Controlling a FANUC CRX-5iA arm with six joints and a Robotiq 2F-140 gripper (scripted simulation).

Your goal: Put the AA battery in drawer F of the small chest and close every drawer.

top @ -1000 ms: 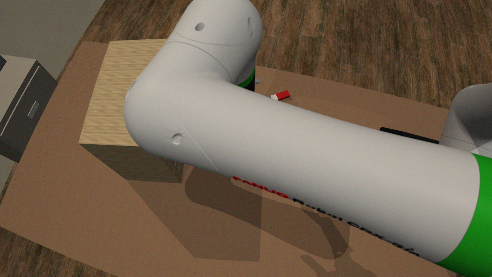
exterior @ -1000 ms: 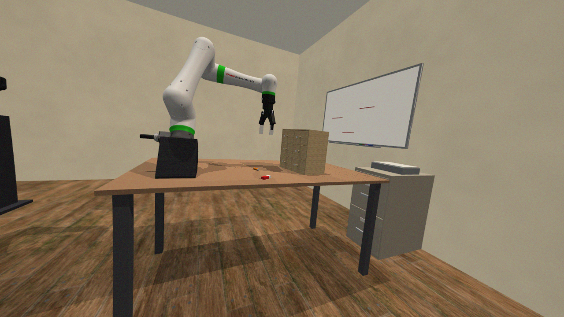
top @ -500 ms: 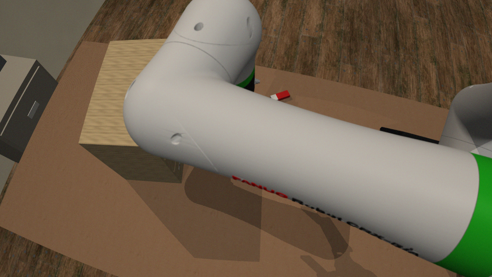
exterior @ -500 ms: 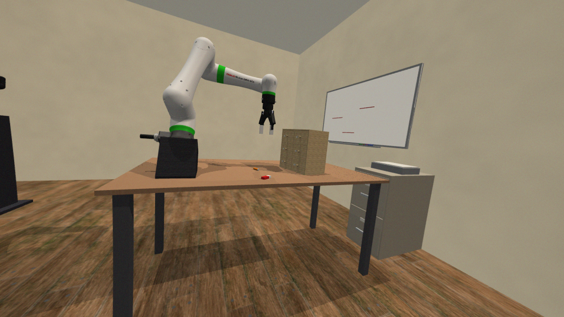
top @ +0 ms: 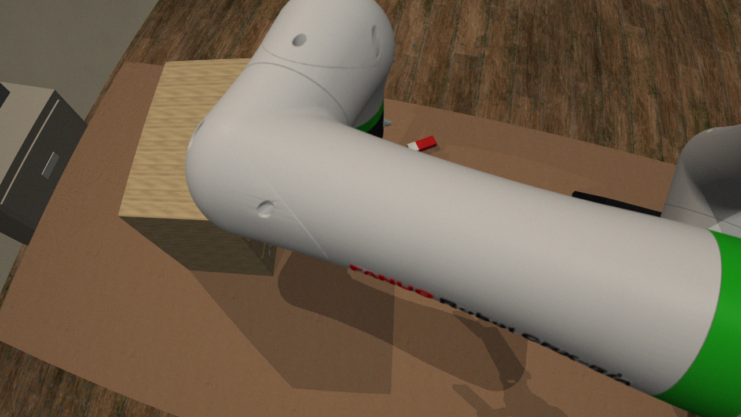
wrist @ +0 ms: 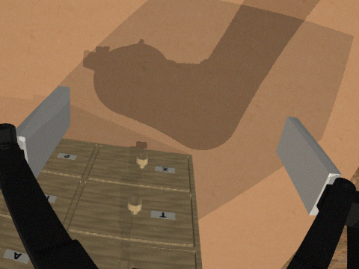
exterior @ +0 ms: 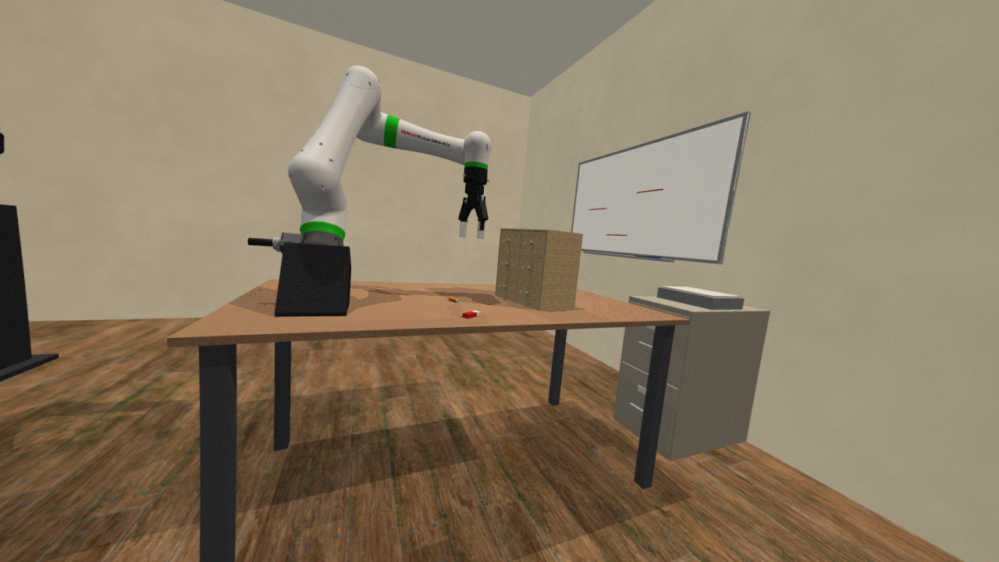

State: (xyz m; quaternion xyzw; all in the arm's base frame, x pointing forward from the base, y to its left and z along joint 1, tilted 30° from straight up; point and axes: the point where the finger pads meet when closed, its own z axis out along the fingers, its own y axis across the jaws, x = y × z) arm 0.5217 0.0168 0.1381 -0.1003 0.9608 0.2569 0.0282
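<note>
Open claw (exterior: 471, 230) (wrist: 178, 120) above the surface (exterior: 419, 322) (wrist: 239, 239)

Fingers spread wide, holding nothing, near the wooden chest (top: 171, 139) (exterior: 559, 268) (wrist: 131, 232)

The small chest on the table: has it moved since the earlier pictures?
No. In the top view, the small chest keeps its place against the table's edge.
</note>
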